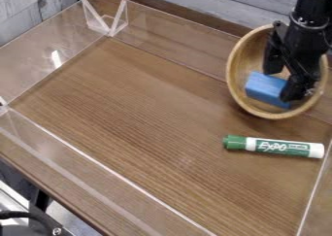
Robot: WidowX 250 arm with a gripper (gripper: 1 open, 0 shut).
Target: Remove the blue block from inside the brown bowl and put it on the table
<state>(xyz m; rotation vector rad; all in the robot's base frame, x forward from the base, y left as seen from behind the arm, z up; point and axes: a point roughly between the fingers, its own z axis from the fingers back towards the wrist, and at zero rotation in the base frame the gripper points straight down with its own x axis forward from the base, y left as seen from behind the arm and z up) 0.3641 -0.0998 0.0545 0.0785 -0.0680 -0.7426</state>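
Observation:
A small blue block (265,87) lies inside the light-brown wooden bowl (244,84) at the right edge of the dark wood-grain table (143,114). My black gripper (288,75) points straight down into the bowl, open, its fingers (301,84) low over the block's right end. One finger stands just behind the block and the other to its right. I cannot tell whether either finger touches the block.
A green-capped Expo marker (273,146) lies on the table in front of the bowl. Low clear acrylic walls (52,60) edge the table, with a clear corner piece (104,21) at the back left.

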